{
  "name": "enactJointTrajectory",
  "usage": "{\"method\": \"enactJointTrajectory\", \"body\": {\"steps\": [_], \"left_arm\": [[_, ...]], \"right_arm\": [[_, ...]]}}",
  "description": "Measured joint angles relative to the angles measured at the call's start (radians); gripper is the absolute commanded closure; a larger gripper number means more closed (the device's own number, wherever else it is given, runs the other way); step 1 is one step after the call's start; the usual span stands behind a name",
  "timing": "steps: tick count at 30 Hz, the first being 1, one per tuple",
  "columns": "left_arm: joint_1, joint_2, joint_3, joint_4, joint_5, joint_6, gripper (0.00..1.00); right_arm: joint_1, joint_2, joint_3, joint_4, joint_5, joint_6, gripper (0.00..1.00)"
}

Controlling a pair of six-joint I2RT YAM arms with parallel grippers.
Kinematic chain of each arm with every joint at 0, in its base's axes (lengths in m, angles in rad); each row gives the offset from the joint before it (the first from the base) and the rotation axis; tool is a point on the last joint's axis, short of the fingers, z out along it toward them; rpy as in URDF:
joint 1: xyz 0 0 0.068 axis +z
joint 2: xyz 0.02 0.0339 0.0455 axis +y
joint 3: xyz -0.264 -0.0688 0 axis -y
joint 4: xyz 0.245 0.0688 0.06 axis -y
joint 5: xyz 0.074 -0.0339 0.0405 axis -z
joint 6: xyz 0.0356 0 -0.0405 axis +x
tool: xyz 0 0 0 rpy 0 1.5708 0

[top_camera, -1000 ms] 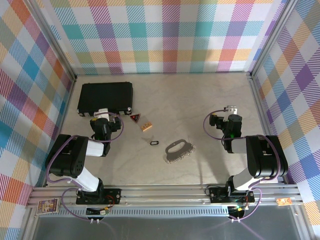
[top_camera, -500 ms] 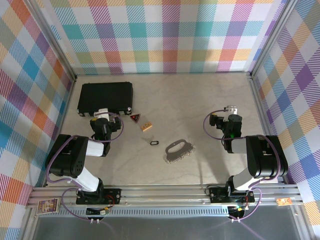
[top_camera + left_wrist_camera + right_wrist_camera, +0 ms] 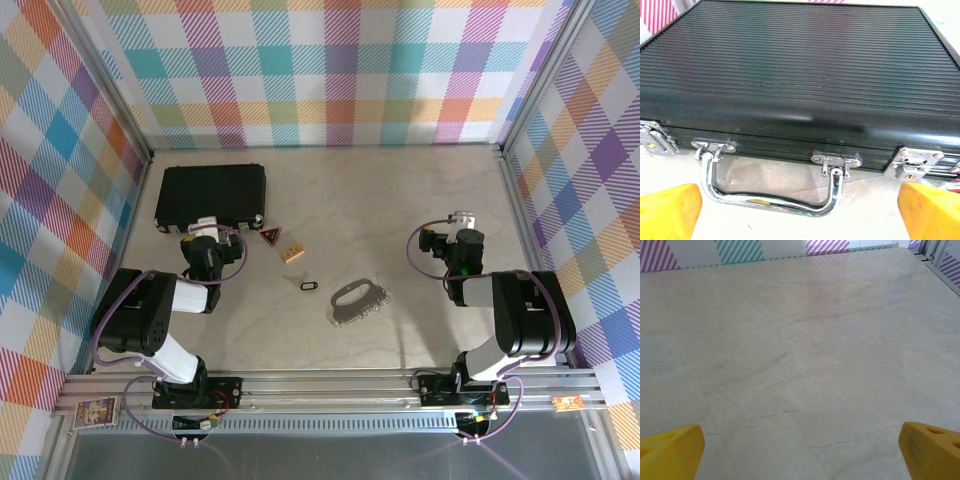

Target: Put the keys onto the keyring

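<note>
We're checking against the last sec and finding nothing shifting: both arms are sitting exactly as before, no item is moving. So we're judging the task as not begun yet, w/ the arms idling or only about to start.

The keys [image 3: 358,300] are lying flat on the table [image 3: 400,200], well right of the case [image 3: 212,196] and nearer the arm bases than it. The keyring [image 3: 308,287] is lying loose btwn case and keys, apart from both, closer to the keys. Nothing is joined yet.

L jaws are hanging released just in front of the case's handle side. In the L wrist view the yellow pads [image 3: 670,212] are standing wide apart w/ the chrome handle [image 3: 770,192] just ahead, gripping nothing. R jaws are likewise spread wide, far right of the case, over bare table, holding nothing.

A red tag [image 3: 270,237] and wood block [image 3: 292,253] are resting just off the case's near right corner; we're treating them as clutter.

We're expecting the next move to need one arm pinning the keyring while the other is bringing the keys over. The keyring is tiny & flat on the table, so we're guessing the pick-up is going to be fiddly.
</note>
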Motion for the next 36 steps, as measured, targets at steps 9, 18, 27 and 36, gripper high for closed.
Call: {"method": "enactJointTrajectory", "body": {"steps": [9, 18, 27, 36], "left_arm": [[0.000, -0.100, 0.017, -0.127, 0.014, 0.000, 0.00], [-0.005, -0.346, 0.066, -0.381, 0.040, -0.031, 0.00], [-0.074, -0.597, 0.179, -0.764, 0.081, -0.176, 0.00], [-0.130, -0.653, 0.280, -1.069, 0.311, -0.346, 0.00]], "right_arm": [[0.011, -0.139, 0.031, -0.144, -0.003, -0.002, 0.01], [0.031, -0.352, 0.119, -0.438, 0.027, 0.112, 0.01], [0.031, -0.500, 0.245, -0.823, 0.001, 0.271, 0.01], [0.117, -0.512, 0.273, -1.086, -0.162, 0.295, 0.01]]}}
